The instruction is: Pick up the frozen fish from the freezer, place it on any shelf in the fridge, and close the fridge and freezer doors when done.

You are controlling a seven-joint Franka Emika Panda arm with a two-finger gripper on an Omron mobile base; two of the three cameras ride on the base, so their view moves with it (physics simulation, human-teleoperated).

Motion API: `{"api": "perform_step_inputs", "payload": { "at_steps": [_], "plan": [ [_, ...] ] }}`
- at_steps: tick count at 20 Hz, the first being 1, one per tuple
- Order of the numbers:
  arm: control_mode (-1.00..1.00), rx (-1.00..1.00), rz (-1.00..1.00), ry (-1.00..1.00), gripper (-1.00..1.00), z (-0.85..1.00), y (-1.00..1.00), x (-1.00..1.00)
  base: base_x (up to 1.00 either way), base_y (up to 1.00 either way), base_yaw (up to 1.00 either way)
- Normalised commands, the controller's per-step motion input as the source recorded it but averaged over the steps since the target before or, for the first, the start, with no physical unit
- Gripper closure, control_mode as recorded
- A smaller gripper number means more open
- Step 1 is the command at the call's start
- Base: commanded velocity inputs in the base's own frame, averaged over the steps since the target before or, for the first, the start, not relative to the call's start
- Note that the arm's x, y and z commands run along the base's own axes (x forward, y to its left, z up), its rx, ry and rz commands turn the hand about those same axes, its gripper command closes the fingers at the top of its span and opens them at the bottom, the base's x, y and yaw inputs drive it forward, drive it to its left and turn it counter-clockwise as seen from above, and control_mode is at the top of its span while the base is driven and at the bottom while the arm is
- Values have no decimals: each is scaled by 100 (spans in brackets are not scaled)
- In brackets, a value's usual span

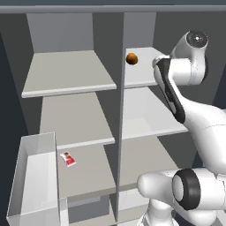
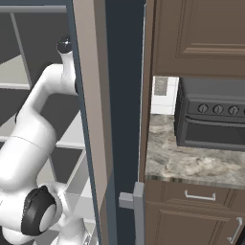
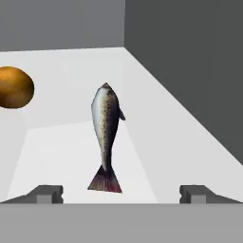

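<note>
Silver-grey frozen fish (image 3: 106,135) w/ dark speckled back lies lengthwise on the whitish shelf (image 3: 61,142) in hand view, head pointing away from the camera, reddish-dark forked tail nearest it. Gripper (image 3: 121,193) sits just behind the tail w/ jaws spread wide, one dark fingertip (image 3: 45,193) at lower left, the other at lower right; fish is between their lines but touches neither, so nothing is gripped. Orange-brown ball (image 3: 14,87) rests on same shelf, off to the fish's left and well apart from it. Grey side wall rises along the shelf's right edge. Left base view: arm reaches up and into the right-hand compartment, i.e. the fridge (image 1: 145,106), at top-shelf level; ball (image 1: 131,58) is near that shelf's left edge beside the centre divider. Freezer (image 1: 66,97) on the left has duller grey slabs; small red-and-white packet (image 1: 68,159) lies on a lower slab, next to a grey door bin (image 1: 33,176). Right base view: slate-blue door (image 2: 122,119) stands open edge-on, grey bar handle low down, w/ brown cabinets (image 2: 196,33), stone counter (image 2: 191,162) and a dark oven beyond.
</note>
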Motion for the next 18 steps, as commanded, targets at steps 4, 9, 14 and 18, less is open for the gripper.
{"api": "perform_step_inputs", "payload": {
  "at_steps": [4,9,14,18],
  "plan": [
    [-100,0,0,0,-100,29,17,-100,0,0,0],
    [-100,0,0,0,-100,26,30,-100,0,0,0],
    [-100,4,3,2,-100,9,38,-100,0,0,0],
    [-100,12,12,15,-100,-6,35,-98,0,0,0]
  ]
}}
